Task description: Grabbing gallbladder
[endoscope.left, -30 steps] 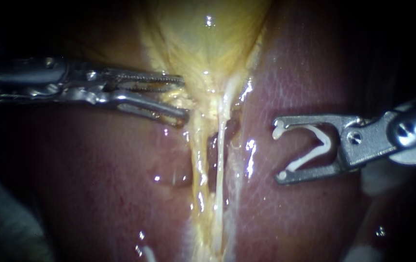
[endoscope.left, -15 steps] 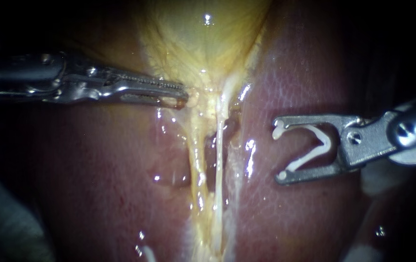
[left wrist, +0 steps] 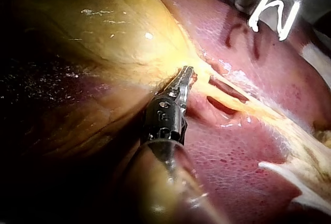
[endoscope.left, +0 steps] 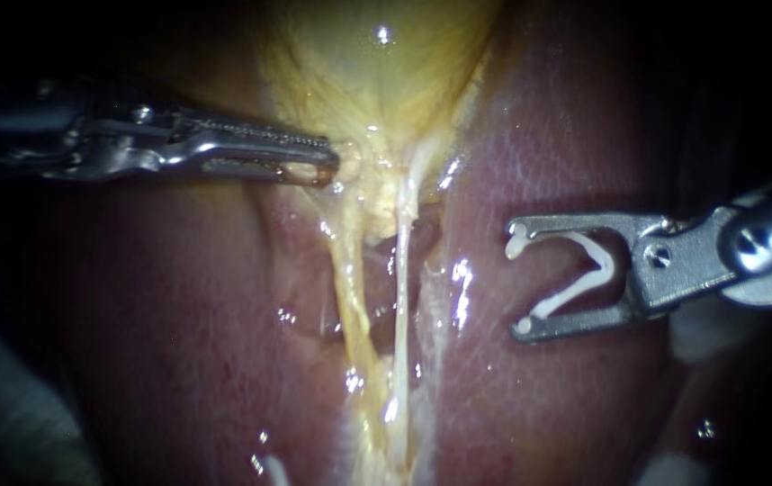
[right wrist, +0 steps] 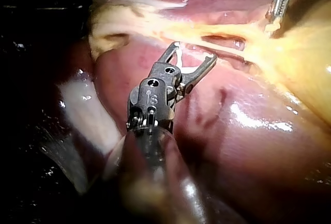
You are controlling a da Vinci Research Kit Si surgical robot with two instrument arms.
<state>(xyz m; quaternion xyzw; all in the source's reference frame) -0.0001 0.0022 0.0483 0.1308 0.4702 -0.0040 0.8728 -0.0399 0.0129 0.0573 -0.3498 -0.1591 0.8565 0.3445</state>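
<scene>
My left instrument (endoscope.left: 318, 164), reaching in level from the left, has its jaws clamped on the narrowing lower edge of the yellow gallbladder (endoscope.left: 377, 72), while my right instrument (endoscope.left: 517, 286), farther off over the liver (endoscope.left: 539, 135), holds a white clip (endoscope.left: 573, 288) between spread jaws.

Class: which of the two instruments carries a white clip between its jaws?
The right instrument: its jaws hold a white clip; the left instrument's grip the gallbladder.
</scene>
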